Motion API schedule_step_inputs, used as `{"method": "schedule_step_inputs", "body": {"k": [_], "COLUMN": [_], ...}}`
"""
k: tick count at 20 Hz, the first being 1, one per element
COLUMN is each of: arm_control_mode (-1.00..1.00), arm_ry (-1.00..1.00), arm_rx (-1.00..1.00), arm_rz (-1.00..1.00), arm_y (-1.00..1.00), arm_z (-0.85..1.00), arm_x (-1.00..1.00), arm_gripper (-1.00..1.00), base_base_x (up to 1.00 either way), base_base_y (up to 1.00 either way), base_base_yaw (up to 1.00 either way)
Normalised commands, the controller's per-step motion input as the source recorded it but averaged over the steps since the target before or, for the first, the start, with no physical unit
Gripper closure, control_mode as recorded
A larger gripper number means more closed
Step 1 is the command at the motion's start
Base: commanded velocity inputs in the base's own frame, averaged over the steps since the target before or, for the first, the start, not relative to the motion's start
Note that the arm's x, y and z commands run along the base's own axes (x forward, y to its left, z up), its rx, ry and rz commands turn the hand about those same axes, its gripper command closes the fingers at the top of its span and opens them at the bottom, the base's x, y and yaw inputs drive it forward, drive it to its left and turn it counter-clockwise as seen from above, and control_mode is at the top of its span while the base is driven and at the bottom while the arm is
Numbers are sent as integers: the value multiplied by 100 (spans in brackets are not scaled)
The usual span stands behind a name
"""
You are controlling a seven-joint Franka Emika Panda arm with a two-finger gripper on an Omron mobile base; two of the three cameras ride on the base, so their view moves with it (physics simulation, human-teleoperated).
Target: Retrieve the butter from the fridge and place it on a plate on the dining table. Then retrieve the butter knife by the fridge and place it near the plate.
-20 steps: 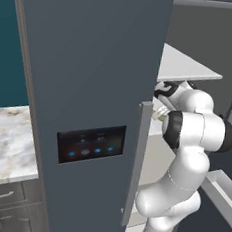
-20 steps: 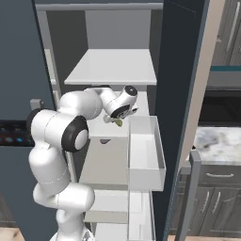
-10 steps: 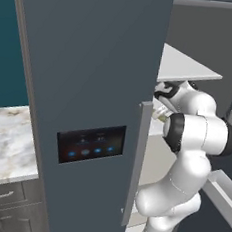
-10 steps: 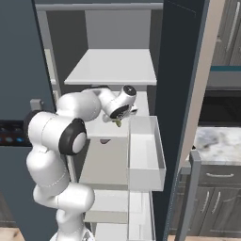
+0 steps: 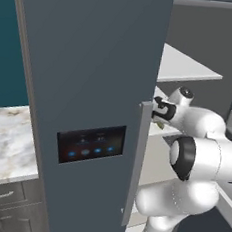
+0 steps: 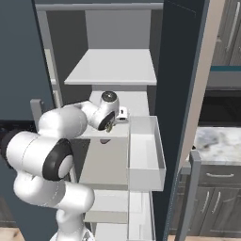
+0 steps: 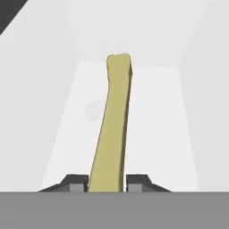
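Note:
The fridge (image 5: 91, 85) stands open, with my arm reaching in over its middle white shelf (image 6: 113, 66). In the hand view the butter (image 7: 114, 129), a slim pale yellow-olive stick, runs straight away from the hand above the white shelf floor. My gripper (image 7: 107, 182) is shut on its near end, one dark fingertip pressed to each side. From the right base view, a bit of the olive butter (image 6: 108, 128) peeks out under the gripper (image 6: 110, 125) beside the pulled-out drawer. The left base view has the gripper (image 5: 160, 121) just past the door edge.
A white drawer (image 6: 146, 160) sticks out of the fridge just right of the hand. The left door's grey bar handle (image 5: 138, 160) is close to the arm, and the right door (image 6: 181, 94) stands open. Marble counters (image 5: 5, 142) (image 6: 216, 141) flank the fridge.
The jaws have closed onto the butter stick. The hand has drawn slightly back and to the left in the right base view.

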Motion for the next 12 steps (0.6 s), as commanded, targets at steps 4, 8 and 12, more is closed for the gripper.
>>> {"method": "schedule_step_inputs", "body": {"k": [4,8,12], "arm_control_mode": [-100,-100,-100], "arm_ry": [0,0,16], "arm_rx": [0,0,2], "arm_rz": [-39,-33,-10], "arm_y": [0,0,-11], "arm_z": [15,19,54], "arm_x": [-88,-100,-98], "arm_gripper": [100,100,100], "base_base_x": [0,0,0], "base_base_y": [0,0,0], "base_base_yaw": [0,0,0]}}
